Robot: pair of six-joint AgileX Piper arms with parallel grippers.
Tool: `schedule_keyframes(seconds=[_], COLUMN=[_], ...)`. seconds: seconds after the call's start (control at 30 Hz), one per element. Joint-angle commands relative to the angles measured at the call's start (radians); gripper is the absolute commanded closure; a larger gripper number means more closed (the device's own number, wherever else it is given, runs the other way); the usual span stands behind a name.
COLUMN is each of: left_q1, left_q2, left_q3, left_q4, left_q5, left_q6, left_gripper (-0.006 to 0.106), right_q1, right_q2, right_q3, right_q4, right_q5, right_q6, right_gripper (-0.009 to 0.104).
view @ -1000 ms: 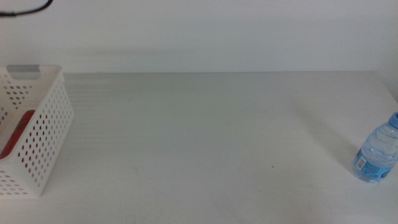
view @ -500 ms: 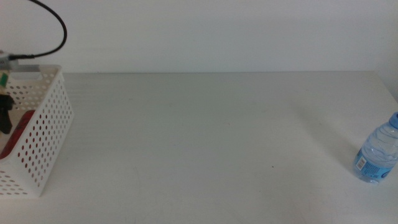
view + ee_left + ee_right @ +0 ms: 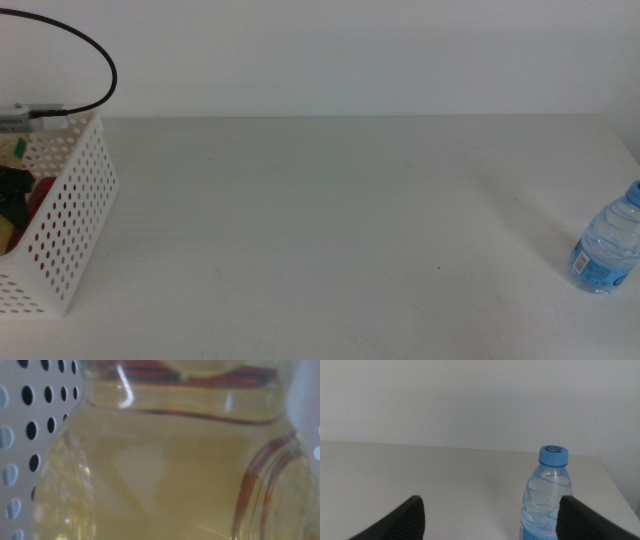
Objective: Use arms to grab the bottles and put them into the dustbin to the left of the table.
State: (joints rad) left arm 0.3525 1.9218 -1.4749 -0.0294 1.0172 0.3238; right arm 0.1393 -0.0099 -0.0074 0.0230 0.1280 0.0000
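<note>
At the table's left edge stands the dustbin [image 3: 78, 200], a white basket with round holes. My left gripper [image 3: 12, 194] hangs low inside it, its jaws a dark shape behind the perforated wall. The yellow juice bottle [image 3: 170, 460] fills the left wrist view right up against the camera and hides the jaws, with the dustbin wall [image 3: 27, 435] beside it. Something red [image 3: 40, 192] shows in the basket too. The small water bottle [image 3: 606, 250] with a blue cap stands upright at the table's right edge. My right gripper [image 3: 492, 520] is open, a short way back from the water bottle [image 3: 547, 502].
The off-white table [image 3: 330, 220] stretches bare between basket and water bottle. A thick black cable [image 3: 100, 60] loops above the basket. The water bottle stands close to the table's right edge.
The left arm came in from above and has sunk deeper into the basket with the yellow bottle. Water bottle unmoved.
</note>
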Motion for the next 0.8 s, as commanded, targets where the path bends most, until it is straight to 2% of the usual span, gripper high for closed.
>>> schedule_keyframes(seconds=[0.0, 0.03, 0.1, 0.2, 0.53, 0.77], left_q1=[-0.001, -0.001, -0.001, -0.001, -0.006, -0.124], left_q2=[-0.062, -0.062, -0.062, -0.072, -0.241, -0.391], left_q3=[-0.035, -0.035, -0.036, -0.037, -0.037, -0.035], left_q4=[-0.011, -0.017, -0.038, -0.089, -0.129, -0.133], left_q5=[-0.04, -0.041, -0.04, -0.037, -0.043, -0.072], left_q6=[-0.005, -0.004, 0.004, 0.005, -0.008, -0.009], left_gripper=[0.061, 0.028, 0.011, 0.01, 0.01, 0.01], right_q1=[-0.003, -0.003, -0.003, -0.003, -0.003, -0.003], right_q2=[-0.027, -0.027, -0.027, -0.027, -0.027, -0.027], right_q3=[-0.028, -0.028, -0.028, -0.028, -0.028, -0.028], right_q4=[-0.006, -0.006, -0.006, -0.006, -0.006, -0.006], right_q5=[-0.078, -0.078, -0.078, -0.078, -0.078, -0.078], right_q6=[-0.005, -0.005, -0.005, -0.005, -0.005, -0.005], right_gripper=[0.026, 0.026, 0.026, 0.026, 0.026, 0.026])
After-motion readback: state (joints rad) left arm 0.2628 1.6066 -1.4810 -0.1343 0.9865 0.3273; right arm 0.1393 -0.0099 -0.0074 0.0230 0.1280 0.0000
